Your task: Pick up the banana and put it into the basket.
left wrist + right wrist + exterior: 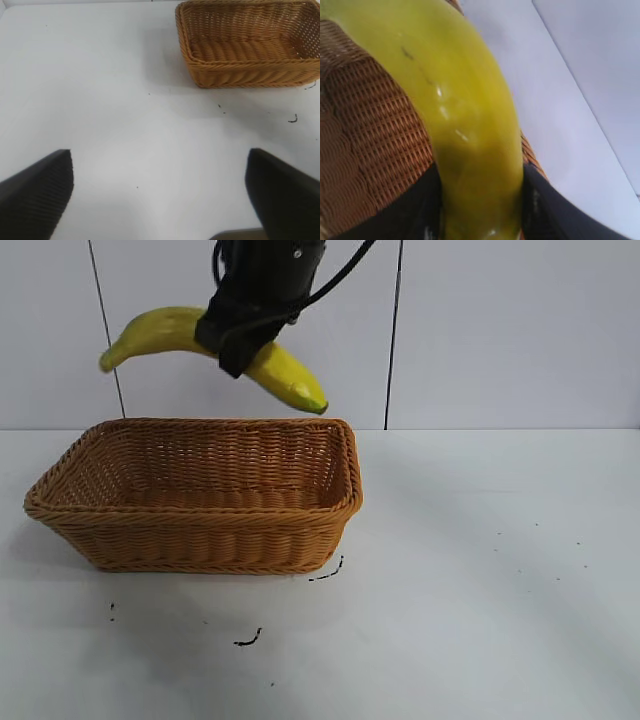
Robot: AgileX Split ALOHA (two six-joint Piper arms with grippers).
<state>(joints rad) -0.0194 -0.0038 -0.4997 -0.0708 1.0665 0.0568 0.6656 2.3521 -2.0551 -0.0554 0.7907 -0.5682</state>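
Now: right gripper (pixel 243 335) clamps banana (pixel 160 332) mid-length, above basket (pixel 200 540). You have pick done; lowering and release remain. Left gripper (pixel 160 190) spread, empty, apart from basket.

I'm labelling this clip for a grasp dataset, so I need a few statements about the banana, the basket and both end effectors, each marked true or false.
1. The banana is held in the air above the basket. True.
2. The banana lies on the basket's floor. False: it hangs above the basket, which holds nothing.
3. The right end effector grips the banana around its middle. True.
4. The left end effector is closed on the basket's rim. False: its fingers are spread wide over bare table, well away from the basket.
5. The basket lies tipped on its side. False: it sits upright on the table.
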